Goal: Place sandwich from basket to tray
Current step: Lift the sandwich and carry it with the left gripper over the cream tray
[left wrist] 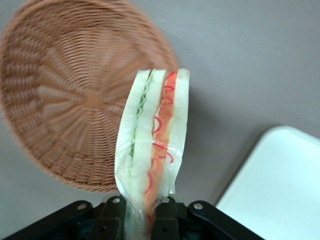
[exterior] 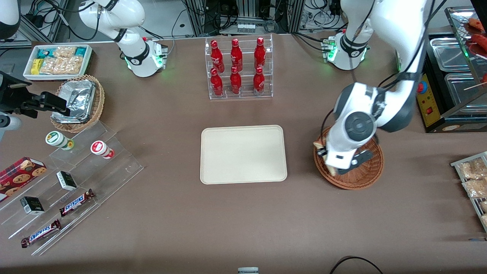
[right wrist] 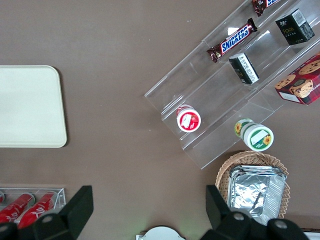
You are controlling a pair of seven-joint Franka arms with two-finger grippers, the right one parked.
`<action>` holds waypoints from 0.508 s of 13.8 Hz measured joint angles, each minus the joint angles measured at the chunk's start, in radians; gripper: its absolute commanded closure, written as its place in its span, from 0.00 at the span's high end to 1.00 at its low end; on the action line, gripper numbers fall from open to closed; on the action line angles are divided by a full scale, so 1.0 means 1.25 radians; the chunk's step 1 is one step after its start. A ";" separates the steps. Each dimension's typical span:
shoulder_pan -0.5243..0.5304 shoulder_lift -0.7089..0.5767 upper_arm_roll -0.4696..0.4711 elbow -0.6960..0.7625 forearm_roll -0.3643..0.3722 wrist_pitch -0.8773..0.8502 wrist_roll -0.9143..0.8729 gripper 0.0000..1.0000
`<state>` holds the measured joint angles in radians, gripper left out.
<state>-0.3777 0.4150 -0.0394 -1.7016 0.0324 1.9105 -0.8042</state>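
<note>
My left gripper [exterior: 322, 150] hangs above the reddish-brown wicker basket [exterior: 361, 179], at the side of it nearest the tray. It is shut on the sandwich [left wrist: 155, 145], a plastic-wrapped wedge of white bread with red, orange and green filling, held off the basket. In the left wrist view the fingers [left wrist: 111, 216] pinch the wedge's narrow end, with the empty basket [left wrist: 75, 100] and a corner of the tray [left wrist: 280, 190] below. In the front view only a bit of the sandwich [exterior: 318, 144] shows past the arm. The cream tray [exterior: 243, 154] lies bare beside the basket, toward the parked arm.
A clear rack of red bottles [exterior: 237, 68] stands farther from the front camera than the tray. A stepped acrylic shelf with snacks [exterior: 76, 179], a tan foil basket [exterior: 78, 102] and a white snack box [exterior: 59, 61] lie toward the parked arm's end. A food warmer [exterior: 452, 76] is at the working arm's end.
</note>
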 measured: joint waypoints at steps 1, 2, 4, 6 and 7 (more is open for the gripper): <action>-0.008 0.025 -0.018 0.022 -0.002 0.000 0.040 0.00; -0.016 0.047 -0.038 0.039 -0.002 0.004 0.061 0.00; -0.048 0.100 -0.069 0.085 -0.003 0.020 0.075 0.00; -0.100 0.155 -0.082 0.132 -0.004 0.038 0.075 0.00; -0.129 0.177 -0.083 0.147 -0.004 0.057 0.074 0.00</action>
<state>-0.5385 0.6359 -0.1427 -1.5173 0.0274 1.9814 -0.7112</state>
